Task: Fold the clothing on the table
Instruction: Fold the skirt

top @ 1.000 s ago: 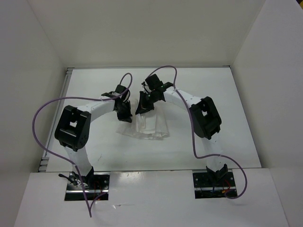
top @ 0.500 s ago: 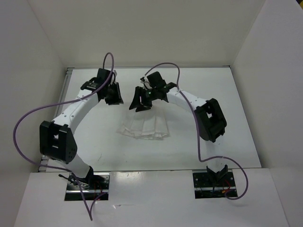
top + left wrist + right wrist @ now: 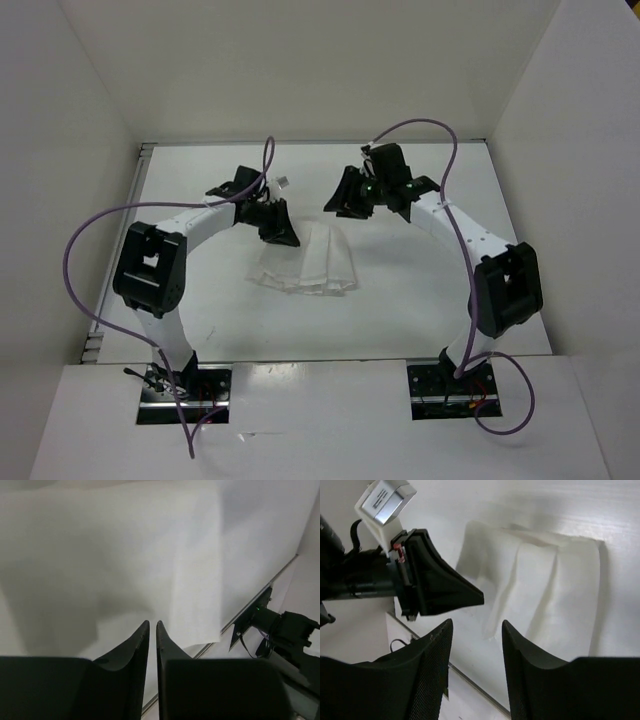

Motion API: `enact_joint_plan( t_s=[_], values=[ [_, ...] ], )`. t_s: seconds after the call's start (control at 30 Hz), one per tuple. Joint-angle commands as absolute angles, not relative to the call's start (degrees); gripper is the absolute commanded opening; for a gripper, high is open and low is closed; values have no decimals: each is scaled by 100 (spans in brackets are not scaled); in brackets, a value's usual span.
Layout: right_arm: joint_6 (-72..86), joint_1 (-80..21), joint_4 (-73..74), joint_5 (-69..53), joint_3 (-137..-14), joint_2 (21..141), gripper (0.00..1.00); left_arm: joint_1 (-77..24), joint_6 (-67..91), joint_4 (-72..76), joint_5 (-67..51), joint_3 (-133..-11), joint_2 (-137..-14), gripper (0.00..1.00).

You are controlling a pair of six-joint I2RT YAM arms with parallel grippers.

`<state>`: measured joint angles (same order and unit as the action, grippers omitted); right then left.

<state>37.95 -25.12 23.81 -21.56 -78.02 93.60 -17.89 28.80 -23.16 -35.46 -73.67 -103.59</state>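
Top view: one clothing point(image 3: 310, 262), one table point(image 3: 430, 300), two arms, two purple cables point(image 3: 75, 260), white walls point(image 3: 300, 70) on three sides. The clothing lies flat about mid-table, a small pleated fan, narrow end toward the far wall. Bare table lies all round it, widest to the right and left. The left claw point(image 3: 282, 230) hangs over the clothing's far-left corner; contact cannot be told from here. The right claw point(image 3: 345, 197) sits up and to the right of the clothing, apart from it, tips pointing left toward the other claw. Both elbows swing out toward the side walls, leaving the middle open. Left wrist view: the left claw's two black fingers point(image 3: 135, 650) are all but together, a thin slit between the tips, nothing in it. The clothing fills most of this view beyond the tips, one straight edge running down the right side. Past that is a strip of bare table, then its metal edge point(image 3: 260, 592) and a black fitting point(image 3: 285, 630) with a green light. Right wrist view: the right claw's fingers point(image 3: 432, 670) stand well apart, the gap empty, gripping nothing and touching nothing. Between and beyond them lies the clothing, three or four broad pleats showing. The left claw comes in from the left, its tip over the clothing's left part.
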Motion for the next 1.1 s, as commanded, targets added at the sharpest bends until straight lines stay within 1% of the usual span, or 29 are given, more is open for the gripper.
enact_joint_plan(
  t_s=[0.0,0.1,0.27,0.5,0.63,0.67,0.77,0.87,0.97,1.0,1.07],
  values=[
    [3753,-2575,2593,-2153,-7533,9316,50,-1547,3014,-2074,-3675,-7120,-10520,16],
    [3753,-2575,2435,-2294,-7269,9316,51,-1389,2954,-2310,-3060,-6733,-10442,14],
    [3753,-2575,2312,-2653,-7058,9378,52,-1327,2892,-2373,-2856,-6127,-10327,14],
    [3683,-2698,1758,-3514,-6943,10045,51,-1380,2944,-2540,-2470,-5555,-9994,14],
    [3578,-2760,1696,-3568,-6943,10431,43,-1380,2997,-2654,-2259,-5450,-9932,14],
    [3499,-2812,1775,-3568,-6943,10494,37,-1380,2997,-2715,-2259,-5449,-9932,14],
    [3358,-2865,2021,-3516,-6804,10722,25,-1380,2997,-2716,-2206,-5388,-9818,14],
    [3287,-2865,2206,-3454,-6523,10846,17,-1380,2997,-2777,-2206,-5388,-9695,14],
    [3234,-2865,2337,-3402,-6329,10793,12,-1380,2997,-2891,-2364,-5562,-9493,16],
    [3173,-2865,2416,-3306,-6328,10680,12,-1380,2945,-2961,-2434,-5642,-9414,20],
    [3112,-2865,2697,-3182,-6328,10355,12,-1380,2892,-2962,-2767,-5939,-9080,24]
  ],
)
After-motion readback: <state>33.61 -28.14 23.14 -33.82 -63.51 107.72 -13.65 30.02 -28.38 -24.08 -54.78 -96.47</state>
